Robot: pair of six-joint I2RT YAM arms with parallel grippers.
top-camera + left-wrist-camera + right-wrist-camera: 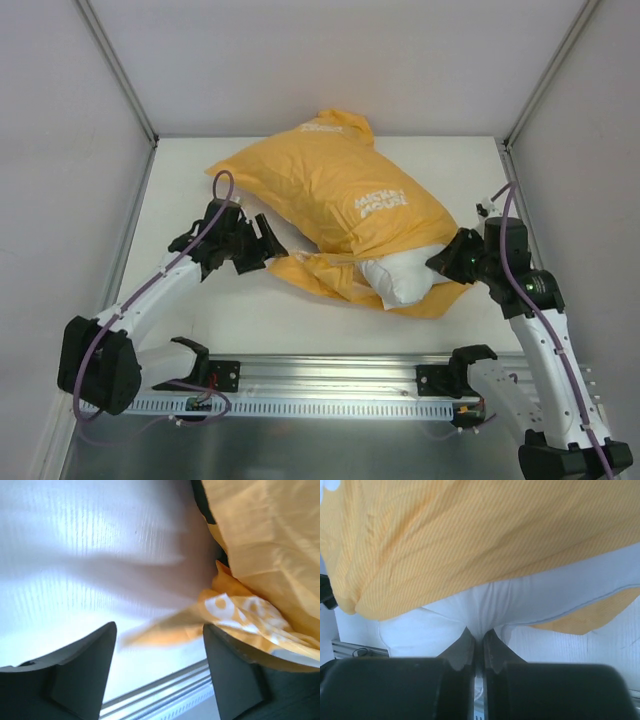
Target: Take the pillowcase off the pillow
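So here's the layout: one pillowcase [330,195], one pillow [405,278], two arms. The orange pillowcase is lying on the bench [250,320] on a diagonal, long axis running from the far middle down toward the near right. Its open mouth is at that near end, and a plump white corner of the pillow is poking out of it, so it's mostly inside the cover.

The right gripper [447,265] is right at that exposed corner and clenched on the white pillow fabric. You can see the cloth pinched between the closed fingertips [465,645] in the wrist view.

The left gripper [262,240] is just beside the left side of the pillowcase mouth with its jaws spread and nothing in them. Its wrist view is blurry, so I think a loose orange flap sits just past the fingers, but I wouldn't swear it's between them.

My read is that what matters next is that hem. It lies just to the right of the left gripper, which is the nearer arm to it. With the pillow pinned on the right, the cover would have to slide off up the diagonal, away from the arms
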